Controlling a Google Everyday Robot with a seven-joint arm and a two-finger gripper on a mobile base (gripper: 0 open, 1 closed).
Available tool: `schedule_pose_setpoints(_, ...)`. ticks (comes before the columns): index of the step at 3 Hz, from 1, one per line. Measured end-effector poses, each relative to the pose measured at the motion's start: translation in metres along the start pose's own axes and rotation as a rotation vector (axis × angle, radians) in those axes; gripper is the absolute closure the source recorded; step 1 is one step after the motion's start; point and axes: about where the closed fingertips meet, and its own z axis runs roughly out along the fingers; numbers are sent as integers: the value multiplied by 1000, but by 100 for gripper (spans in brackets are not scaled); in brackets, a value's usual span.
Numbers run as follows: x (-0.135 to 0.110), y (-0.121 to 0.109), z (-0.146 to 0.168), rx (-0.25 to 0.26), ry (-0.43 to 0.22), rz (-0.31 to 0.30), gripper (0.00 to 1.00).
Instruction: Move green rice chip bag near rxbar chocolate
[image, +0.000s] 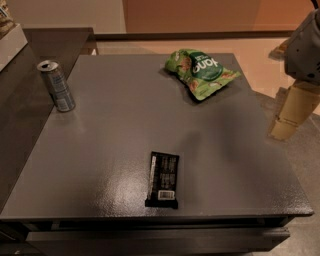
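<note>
The green rice chip bag (201, 72) lies flat on the far right part of the grey table (115, 135), its dark green round label facing up. The rxbar chocolate (163, 179) lies near the front edge at the middle, black wrapper up, with its white barcode patch toward the front. My gripper (288, 120) hangs at the right edge of the view, beyond the table's right side, to the right of the bag and nearer the front than it. It holds nothing that I can see. Its upper part runs out of view.
A silver drink can (57, 85) stands upright near the table's left edge. A darker counter (30, 60) adjoins the table at the left, with a white box (9, 35) on it at the top left corner. Tan floor lies behind and to the right.
</note>
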Motion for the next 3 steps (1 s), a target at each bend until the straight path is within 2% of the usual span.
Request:
schedule_pose_setpoints(1,-14,-22,18,11,-73,74,0)
schedule_pose_setpoints(2,-22,-56,46,4,-158,176,0)
schedule_pose_setpoints(3,-28,-87,74,1,-203,245,0)
